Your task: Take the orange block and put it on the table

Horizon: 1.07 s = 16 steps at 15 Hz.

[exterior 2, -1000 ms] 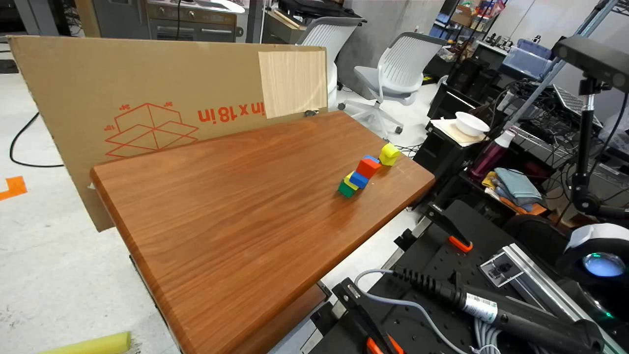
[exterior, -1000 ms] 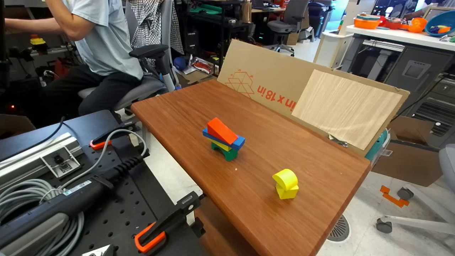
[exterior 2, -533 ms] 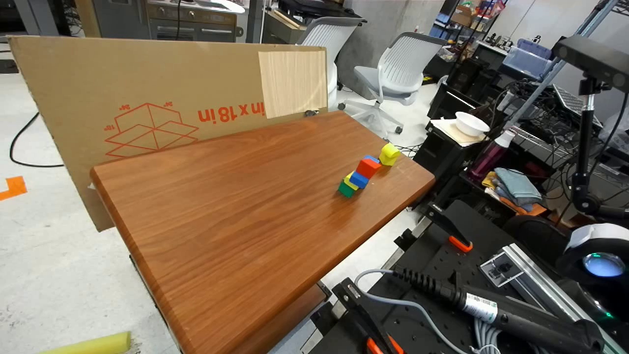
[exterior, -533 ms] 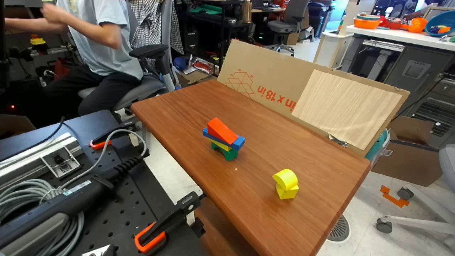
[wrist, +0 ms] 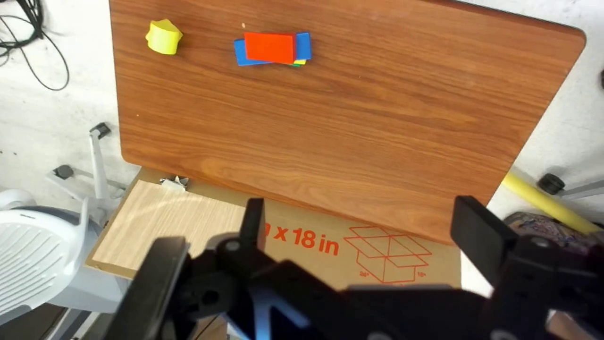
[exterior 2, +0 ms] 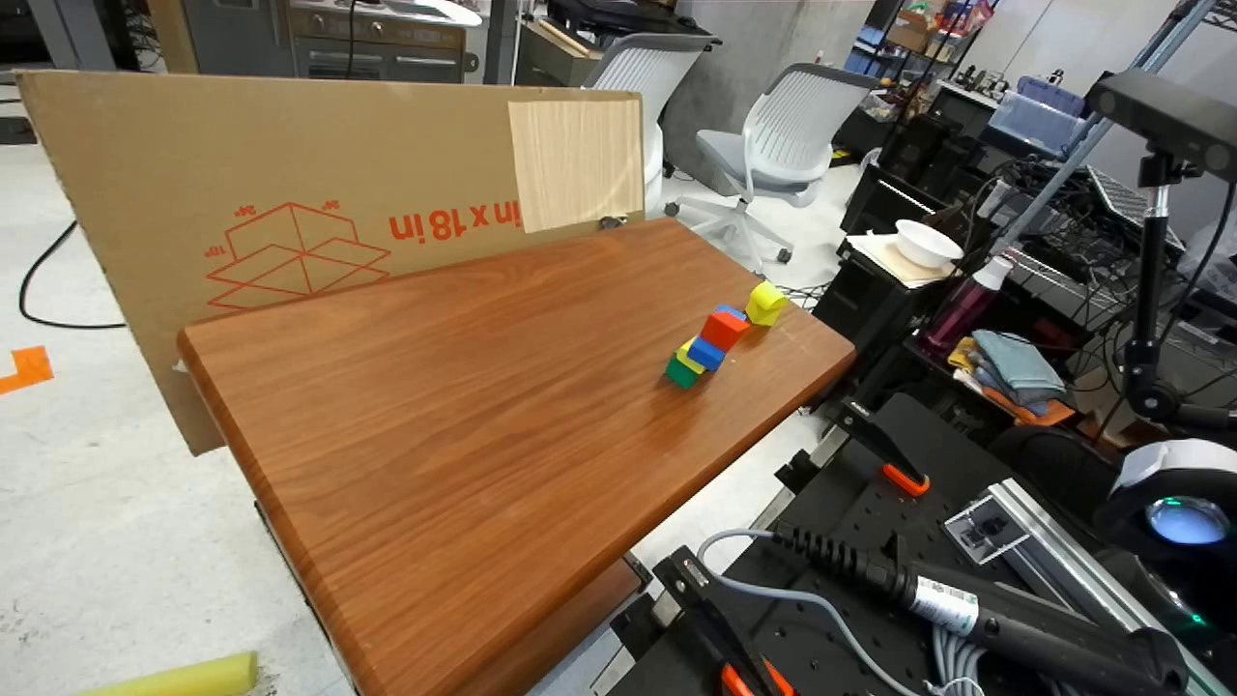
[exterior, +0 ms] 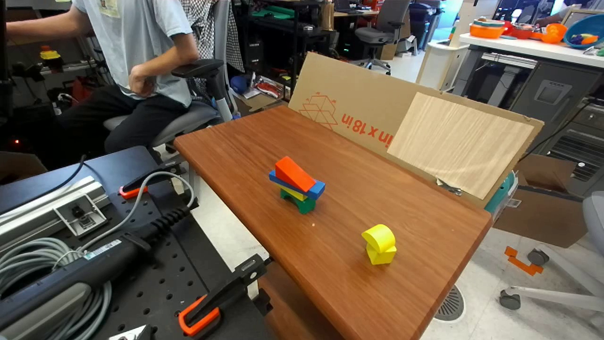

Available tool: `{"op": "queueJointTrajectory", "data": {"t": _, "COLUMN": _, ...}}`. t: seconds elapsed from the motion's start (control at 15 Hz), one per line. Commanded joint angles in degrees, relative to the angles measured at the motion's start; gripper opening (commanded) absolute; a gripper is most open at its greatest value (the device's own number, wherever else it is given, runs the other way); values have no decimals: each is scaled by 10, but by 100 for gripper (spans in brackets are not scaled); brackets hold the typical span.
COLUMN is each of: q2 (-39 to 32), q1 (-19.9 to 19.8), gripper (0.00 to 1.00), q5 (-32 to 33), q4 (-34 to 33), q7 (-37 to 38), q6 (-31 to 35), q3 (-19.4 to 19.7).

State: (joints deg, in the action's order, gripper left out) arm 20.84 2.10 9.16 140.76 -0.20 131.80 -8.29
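Note:
The orange block [exterior: 294, 174] lies tilted on top of a stack on the brown wooden table [exterior: 231, 151]. Under it are a flat blue block [exterior: 317, 190], a yellow block [exterior: 293, 193] and a green arch [exterior: 306, 205]. The orange block also shows in an exterior view [exterior 2: 725, 330] and in the wrist view [wrist: 270, 47], on the table [wrist: 354, 127]. My gripper [wrist: 360, 205] is open and empty in the wrist view, high above the table's edge by the cardboard and apart from the stack. It is out of view in both exterior views.
Two more yellow pieces [exterior: 380, 244] stand stacked on the table near one end. A cardboard sheet [exterior 2: 319, 155] with a pale wood-pattern panel [exterior 2: 577, 164] stands along one long edge. A black bench [exterior: 165, 264] with clamps and cables adjoins the opposite side. A person [exterior: 137, 52] sits nearby.
The seated person's raised arm has come down to the lap. The blocks and the table have not moved.

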Motion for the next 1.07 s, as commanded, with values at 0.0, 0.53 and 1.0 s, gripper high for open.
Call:
{"op": "queueJointTrajectory", "data": {"t": 0.0, "q2": -39, "q1": 30, "gripper": 100, "q5": -32, "q4": -12, "q7": -97, "q6": 13, "q3": 37}}
{"op": "queueJointTrajectory", "data": {"t": 0.53, "q2": -186, "q1": 35, "gripper": 100, "q5": -61, "q4": -41, "q7": -394, "q6": 34, "q3": 88}}
{"op": "queueJointTrajectory", "data": {"t": 1.0, "q2": -337, "q1": -3, "gripper": 100, "q5": -22, "q4": -109, "q7": -600, "q6": 14, "q3": 73}}
